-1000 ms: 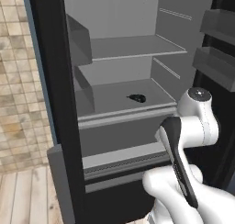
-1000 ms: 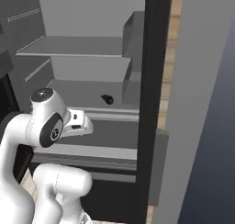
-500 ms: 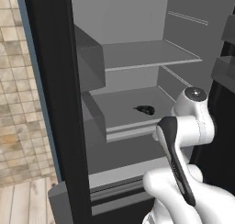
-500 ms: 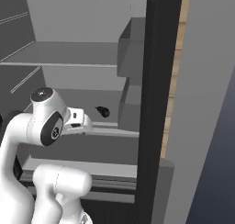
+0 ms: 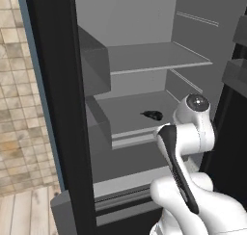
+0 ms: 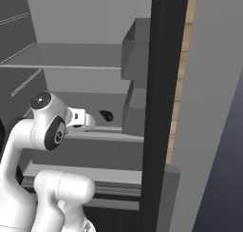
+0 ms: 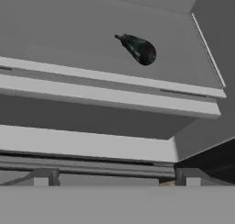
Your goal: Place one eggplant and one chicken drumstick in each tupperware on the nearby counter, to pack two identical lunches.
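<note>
Eggplant (image 7: 139,49) lies alone on the fridge's middle shelf (image 5: 130,114), well ahead of my pincer (image 7: 114,177), which gapes fully open, holding nothing. Since a second ago the base has driven closer, so the fridge interior looms larger.

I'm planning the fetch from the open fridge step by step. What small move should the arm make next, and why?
Probably reach forward and slightly up over the shelf lip toward the eggplant. It lies alone on that shelf, well beyond the gripper, whose fingertips stand wide apart with nothing between them, so closing the gap comes before any grasp.
</note>
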